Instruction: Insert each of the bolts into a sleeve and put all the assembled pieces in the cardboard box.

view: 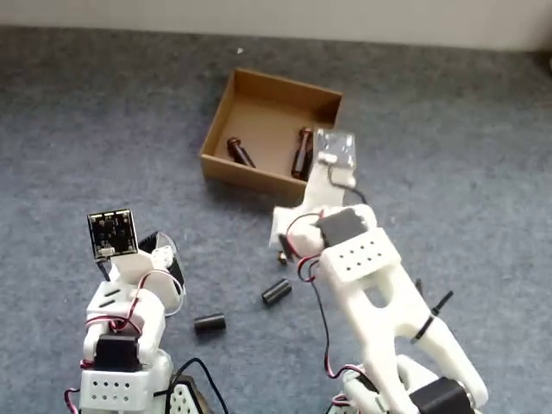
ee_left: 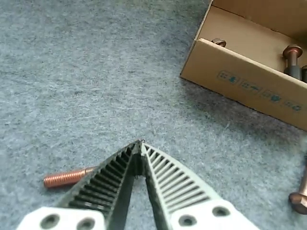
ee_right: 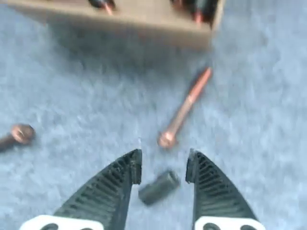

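The cardboard box (view: 226,164) stands at the back with three assembled pieces (view: 301,153) inside. My right gripper (ee_right: 163,167) is open and low over the carpet. A black sleeve (ee_right: 159,187) lies between its fingers. Just beyond the sleeve a copper bolt (ee_right: 184,109) points toward the box (ee_right: 120,19). Off to one side is another bolt head (ee_right: 19,134). My left gripper (ee_left: 140,146) is shut on nothing and hovers over bare carpet. A copper bolt (ee_left: 67,178) lies beside its finger. In the high view the left gripper (view: 164,254) sits at the front left.
Two loose black sleeves (view: 276,291) (view: 210,323) lie on the grey carpet between the arms. A bolt head (view: 282,257) peeks out beside the right arm (view: 362,254). Open carpet stretches left of the box and along the right side.
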Robot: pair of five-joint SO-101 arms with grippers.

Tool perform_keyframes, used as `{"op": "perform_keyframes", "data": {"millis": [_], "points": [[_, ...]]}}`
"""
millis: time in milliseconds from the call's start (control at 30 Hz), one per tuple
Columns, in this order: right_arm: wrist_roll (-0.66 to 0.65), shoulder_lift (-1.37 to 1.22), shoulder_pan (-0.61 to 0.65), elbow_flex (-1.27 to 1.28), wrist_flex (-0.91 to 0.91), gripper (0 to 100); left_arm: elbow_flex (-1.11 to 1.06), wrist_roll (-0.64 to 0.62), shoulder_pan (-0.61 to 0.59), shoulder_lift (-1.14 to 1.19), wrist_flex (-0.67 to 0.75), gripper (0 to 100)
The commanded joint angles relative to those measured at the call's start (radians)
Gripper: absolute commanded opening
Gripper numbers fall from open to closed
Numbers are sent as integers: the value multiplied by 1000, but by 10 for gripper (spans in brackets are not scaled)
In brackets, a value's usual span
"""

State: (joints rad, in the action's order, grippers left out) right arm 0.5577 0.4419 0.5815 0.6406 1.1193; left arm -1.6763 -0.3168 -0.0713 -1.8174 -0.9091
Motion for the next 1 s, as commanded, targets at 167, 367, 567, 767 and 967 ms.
{"op": "perform_keyframes", "data": {"millis": [167, 367, 567, 767, 967], "points": [[189, -143, 162, -15, 82, 145, -19, 12, -7, -5, -2, 6], [244, -292, 191, -18, 73, 145, -19, 12, -10, -5, -2, 6], [264, -400, 189, -18, 7, 146, -19, 12, -10, -5, -2, 6], [264, -421, 189, -18, -67, 142, -19, 12, -10, -5, -2, 6], [264, -421, 189, -8, -120, 142, -19, 12, -10, -5, -3, 6]]}}
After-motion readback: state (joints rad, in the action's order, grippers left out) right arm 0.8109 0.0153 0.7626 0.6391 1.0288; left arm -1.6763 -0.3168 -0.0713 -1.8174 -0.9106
